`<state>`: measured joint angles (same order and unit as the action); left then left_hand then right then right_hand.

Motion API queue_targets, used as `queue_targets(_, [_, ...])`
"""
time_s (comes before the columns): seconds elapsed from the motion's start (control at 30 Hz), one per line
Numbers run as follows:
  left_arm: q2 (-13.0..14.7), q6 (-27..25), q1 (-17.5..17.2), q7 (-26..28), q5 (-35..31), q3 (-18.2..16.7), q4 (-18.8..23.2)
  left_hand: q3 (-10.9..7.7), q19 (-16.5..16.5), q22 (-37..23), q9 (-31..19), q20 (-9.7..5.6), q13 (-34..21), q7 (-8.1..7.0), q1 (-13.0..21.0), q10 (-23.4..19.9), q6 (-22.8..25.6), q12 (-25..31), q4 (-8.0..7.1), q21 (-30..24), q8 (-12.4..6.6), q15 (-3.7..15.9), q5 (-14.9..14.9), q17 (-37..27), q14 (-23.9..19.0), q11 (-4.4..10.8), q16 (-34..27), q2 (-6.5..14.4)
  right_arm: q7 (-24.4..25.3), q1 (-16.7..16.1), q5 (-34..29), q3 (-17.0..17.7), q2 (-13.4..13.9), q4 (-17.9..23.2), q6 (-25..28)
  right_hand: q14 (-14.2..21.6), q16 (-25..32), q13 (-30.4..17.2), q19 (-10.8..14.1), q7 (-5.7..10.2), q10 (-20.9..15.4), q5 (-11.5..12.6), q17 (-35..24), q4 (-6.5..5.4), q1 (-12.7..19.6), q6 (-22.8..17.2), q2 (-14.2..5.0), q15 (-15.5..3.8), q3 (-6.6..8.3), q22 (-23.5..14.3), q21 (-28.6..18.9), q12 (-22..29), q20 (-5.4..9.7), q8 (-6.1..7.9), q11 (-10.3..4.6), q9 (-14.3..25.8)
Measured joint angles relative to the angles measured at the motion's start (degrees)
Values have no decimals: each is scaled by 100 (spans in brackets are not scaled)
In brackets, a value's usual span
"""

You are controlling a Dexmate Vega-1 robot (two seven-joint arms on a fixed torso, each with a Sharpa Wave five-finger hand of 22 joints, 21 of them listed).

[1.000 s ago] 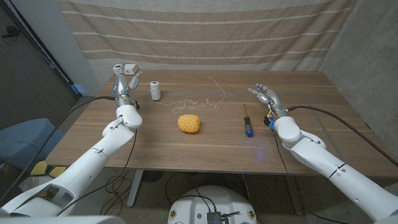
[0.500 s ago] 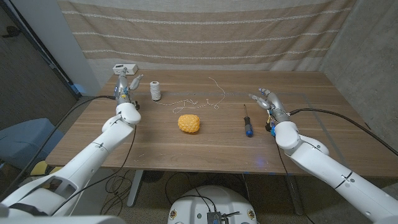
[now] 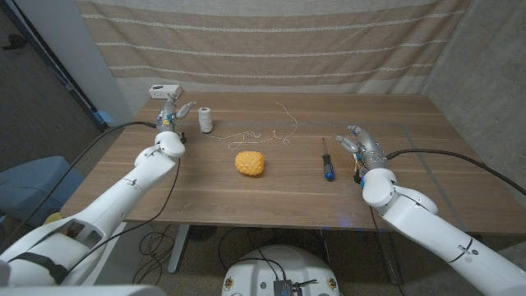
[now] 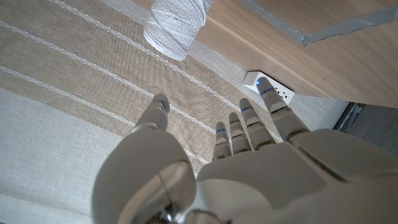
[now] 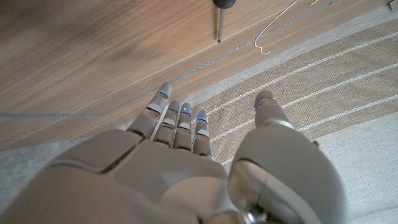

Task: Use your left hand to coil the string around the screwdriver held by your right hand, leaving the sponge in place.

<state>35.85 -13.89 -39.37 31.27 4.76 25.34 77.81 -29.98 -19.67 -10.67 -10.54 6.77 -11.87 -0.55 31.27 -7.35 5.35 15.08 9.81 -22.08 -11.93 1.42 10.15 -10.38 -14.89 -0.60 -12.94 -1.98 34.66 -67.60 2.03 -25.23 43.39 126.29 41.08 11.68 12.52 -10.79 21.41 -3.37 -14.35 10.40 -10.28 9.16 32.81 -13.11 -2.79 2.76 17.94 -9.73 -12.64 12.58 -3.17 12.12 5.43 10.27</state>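
Screwdriver [image 3: 326,159]: we see it lying on the table [image 3: 411,189], just beside our right hand [image 3: 359,143], not touching the fingers.
Right hand: fingers spread, holding nothing.
String [image 3: 263,131]: loose on the table, running from the spool [image 3: 205,120] near our left hand [image 3: 171,113].
Left hand: fingers apart, holding nothing.
Sponge [image 3: 250,163]: between spool and screwdriver.
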Motion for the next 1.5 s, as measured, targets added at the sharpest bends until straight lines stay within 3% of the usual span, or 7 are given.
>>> queue_targets(0.23, [214, -214, 196, -252, -177, 251, 60, 98, -71, -4, -16, 69, -23, -805, 202, 80, 40, -90, -53, -5, 0, -46, 25, -42, 46, 77, 47, 11, 79, -84, -22, -27, -14, 127, 201, 0, 0, 0, 31, 0, 0, 0, 0, 0, 0, 0, 0, 0, 0, 0, 0, 0, 31, 0, 0, 0])
queue_targets(0.37, [354, -373, 310, -422, -404, 405, 161, 123, -230, -15, -11, 68, -27, -1014, 290, 167, 8, -112, -77, -5, 28, -53, 25, -44, 55, 64, 68, 99, 108, -117, -34, -43, -26, 151, 228, 0, 0, 0, 31, -1, 0, 21, 0, -24, 0, -64, 0, 0, -24, 0, 0, 0, 31, 0, 0, 0])
queue_targets(0.53, [470, -674, 412, -738, -762, 537, 247, 146, -514, -15, -11, 18, -54, -1043, 369, 141, -22, -112, -101, -104, 53, 0, 48, -72, 1, 108, 42, 177, 132, -158, -43, -53, -32, 172, 229, 22, 0, 0, 31, 0, 1, 23, 0, -24, 0, -62, 0, -22, -24, 0, 0, 0, 31, 0, 0, 0])
queue_targets(0.87, [890, -1245, 1292, -2022, -1613, 1382, 439, 315, -532, -41, -12, 0, -80, -1144, 462, 299, -87, -178, -89, -103, 91, -49, 48, -83, 264, 93, 134, 143, 225, -282, -95, -33, -12, 250, 125, 21, 0, 1, -2, 0, 1, 23, 1, -24, 32, -62, 30, -21, -24, 0, 0, 0, 63, 0, 0, 0])
queue_targets(1.13, [903, -1327, 1457, -3075, -2210, 1517, 386, 438, -572, -41, -27, 41, -107, -1180, 477, 270, -63, -178, -70, -103, 91, -50, 126, -80, 325, 122, 134, -44, 241, -393, -114, 19, 10, 334, 111, 31, 0, 1, -2, 31, -30, 23, 1, -40, 31, -93, 30, -32, -40, 0, 0, 0, 63, 0, -31, 23])
queue_targets(1.2, [844, -1332, 2106, -3322, -2362, 2081, 98, 457, -572, -41, -27, 41, -107, -1182, 456, 267, -20, -178, -89, -103, 90, -38, 133, -80, 313, 125, 134, -66, 305, -419, -173, 33, 13, 348, 56, 41, 0, 0, -2, 31, -30, 23, 1, -40, 31, -93, 30, -41, -40, 0, 0, 0, 63, 0, -31, 28])
queue_targets(1.5, [654, -1341, 2625, -4202, -2907, 2574, -244, 517, -730, -41, -27, 28, -129, -1140, 554, 235, 44, -138, -63, -126, 66, -56, 254, -81, 295, 93, 134, -224, 348, -510, -241, 90, 26, 384, -49, 40, 0, 1, -2, 31, -70, 23, 1, -40, 31, -154, 30, -41, -39, 0, 46, 0, 124, 0, -30, 28])
